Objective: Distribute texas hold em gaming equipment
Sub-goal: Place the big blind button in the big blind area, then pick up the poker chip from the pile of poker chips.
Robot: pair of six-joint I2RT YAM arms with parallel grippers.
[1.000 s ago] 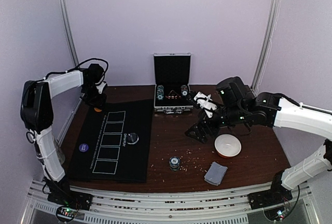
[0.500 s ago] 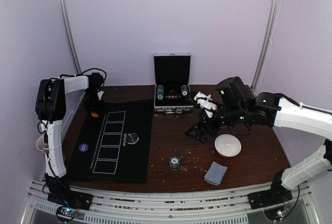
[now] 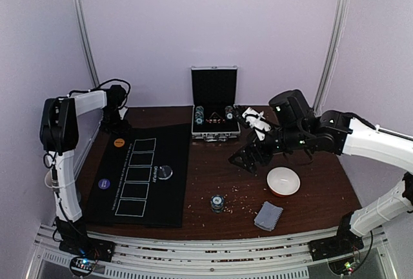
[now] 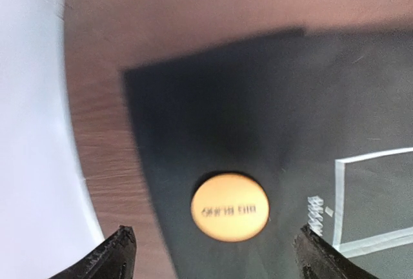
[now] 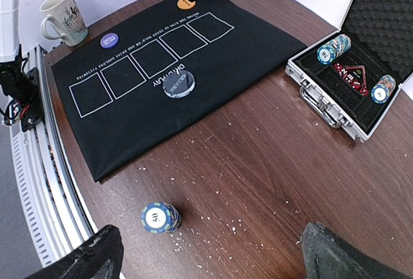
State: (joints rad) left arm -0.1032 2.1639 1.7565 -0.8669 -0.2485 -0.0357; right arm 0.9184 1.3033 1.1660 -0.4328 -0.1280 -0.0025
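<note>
An orange button [image 3: 119, 142] lies flat on the far-left corner of the black mat [image 3: 169, 205]. My left gripper [image 3: 117, 121] hovers just behind it, open and empty. In the left wrist view the orange button [image 4: 230, 206] sits between and beyond the open fingertips [image 4: 120, 254]. A purple button [image 3: 104, 184] and a dark dealer button [image 3: 166, 172] also lie on the mat. A blue chip stack [image 3: 217, 203] stands on the wood. A grey-blue folded cloth [image 3: 268, 215] lies at the front right. My right gripper [image 3: 248, 159] is open and empty, above the table right of the mat; in its wrist view the chip stack [image 5: 159, 217] is below.
An open metal case [image 3: 215, 124] with chip stacks stands at the back centre. A white bowl [image 3: 283, 181] sits right of my right gripper. A beige mug [image 5: 64, 16] stands off the mat's left edge. Crumbs are scattered on the wood.
My left gripper has let go of the orange button and pulled back and up from it; the button now lies on the mat. My right gripper shifted slightly left.
</note>
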